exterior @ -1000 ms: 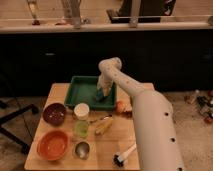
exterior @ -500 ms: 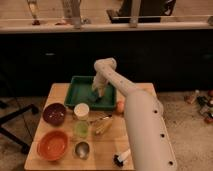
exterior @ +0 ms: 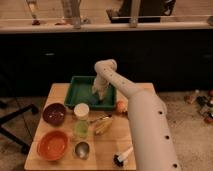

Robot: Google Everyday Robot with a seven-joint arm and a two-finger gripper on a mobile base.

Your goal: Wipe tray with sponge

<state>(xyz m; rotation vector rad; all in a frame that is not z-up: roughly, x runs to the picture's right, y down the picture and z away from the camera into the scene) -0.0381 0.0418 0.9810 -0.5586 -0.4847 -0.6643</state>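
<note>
The green tray (exterior: 80, 89) sits at the back of the wooden table. My white arm reaches from the lower right over the table, and my gripper (exterior: 98, 95) points down into the tray, at its middle right. The sponge is partly hidden under the gripper.
On the wooden table (exterior: 60, 92): a dark red bowl (exterior: 54, 113), an orange bowl (exterior: 51, 144), a green cup with white lid (exterior: 81, 120), a metal cup (exterior: 82, 149), a banana (exterior: 103, 126), an orange fruit (exterior: 121, 106), and a white-handled brush (exterior: 123, 156). A dark counter stands behind.
My arm moved only a little over the tray, and the gripper stayed at the tray's middle right.
</note>
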